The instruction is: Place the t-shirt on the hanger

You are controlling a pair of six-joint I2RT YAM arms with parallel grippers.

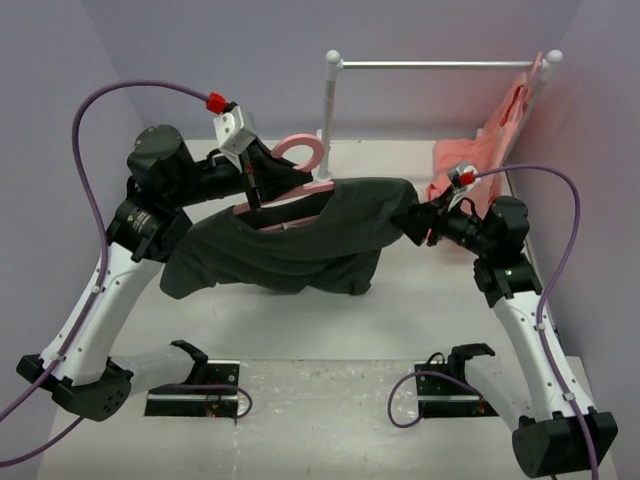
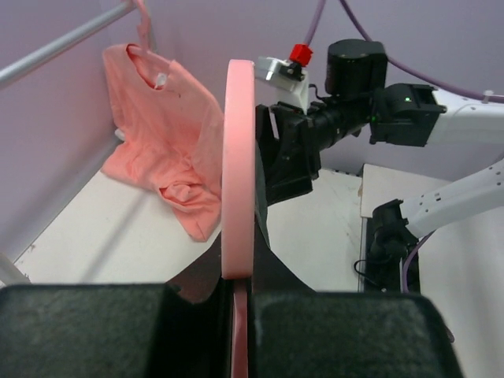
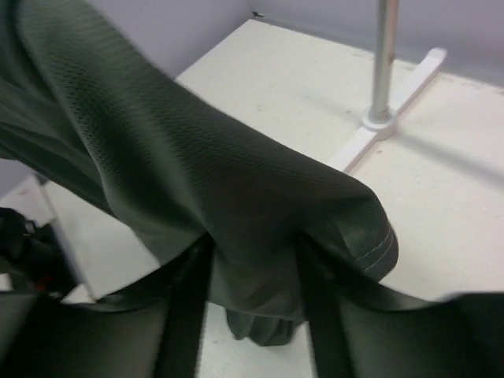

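Lilac walls are enclosing a white table, over which two arms are working on a shirt and hanger in the air.

Left gripper is clamping tight on the hanger just below its hook, so the pink hook is rising beyond the fingertips and the shoulder bar is running out to either side under the cloth. Hanging directly beneath and in front of that hand, the t-shirt is draping over the hanger and sagging towards the table. Right gripper is closing on the shirt's far sleeve end: its fingers are standing partly apart with a thick fold bunching between them, the hem lying just outside one finger. Beyond the right hand, a salmon-pink garment is hanging from a rail.
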